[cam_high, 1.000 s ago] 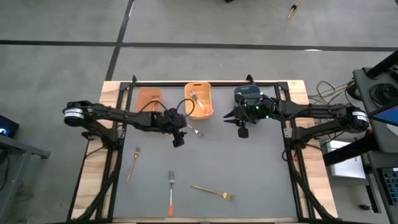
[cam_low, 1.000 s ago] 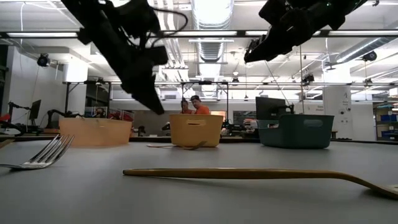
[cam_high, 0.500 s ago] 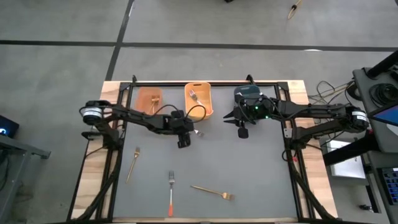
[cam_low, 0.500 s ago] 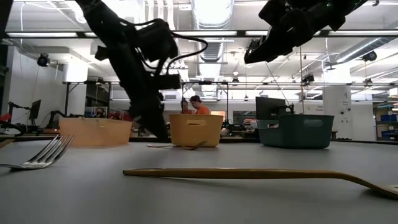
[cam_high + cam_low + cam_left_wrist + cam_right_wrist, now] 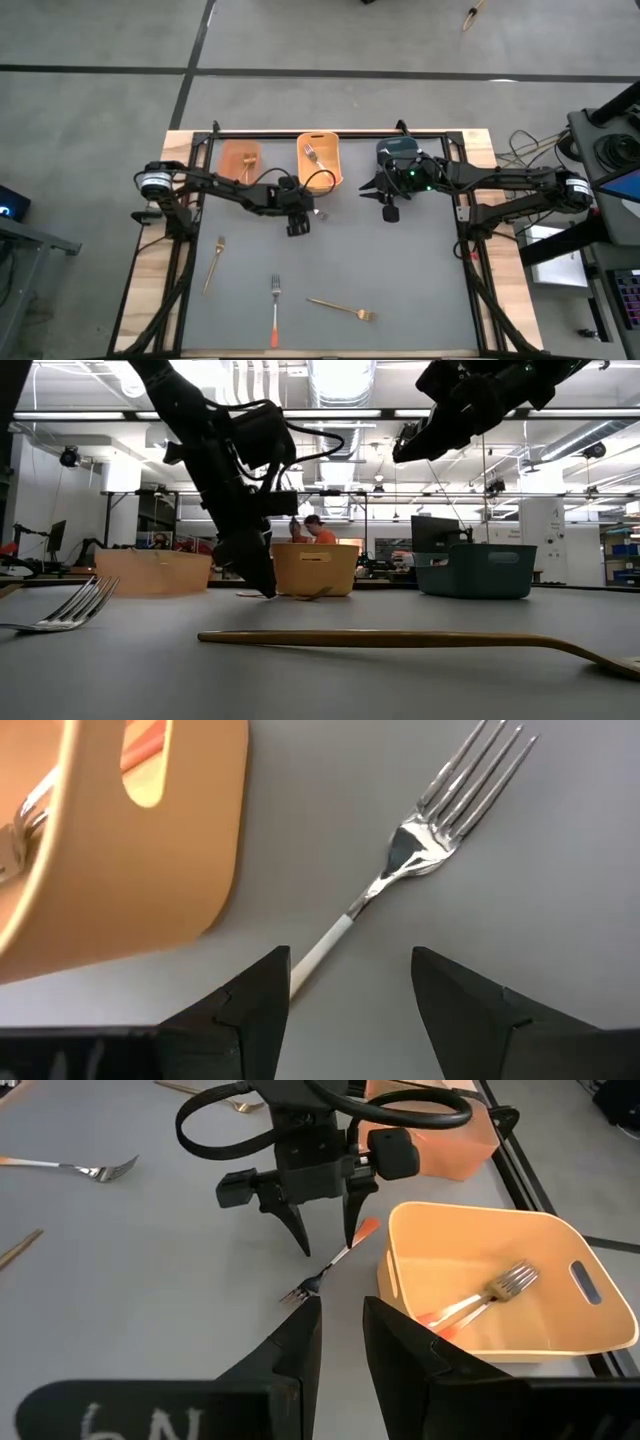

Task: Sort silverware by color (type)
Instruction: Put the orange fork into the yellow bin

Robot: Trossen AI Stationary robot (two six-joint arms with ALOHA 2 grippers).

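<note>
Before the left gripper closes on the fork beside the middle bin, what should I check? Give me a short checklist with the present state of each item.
1. Left gripper open wide enough: ok, its fingers stand well apart.
2. Fork handle between the fingers: ok, in the left wrist view the fork has its handle running into the gap.
3. Fingers low enough to grip: cannot tell; in the low view they reach about the table surface.
4. Clearance from the yellow bin: not ok, the bin's wall is very close to one finger.
5. Right gripper out of the way: ok, it hangs near the dark teal bin.
6. Handle colour for sorting: cannot tell, views differ.
</note>
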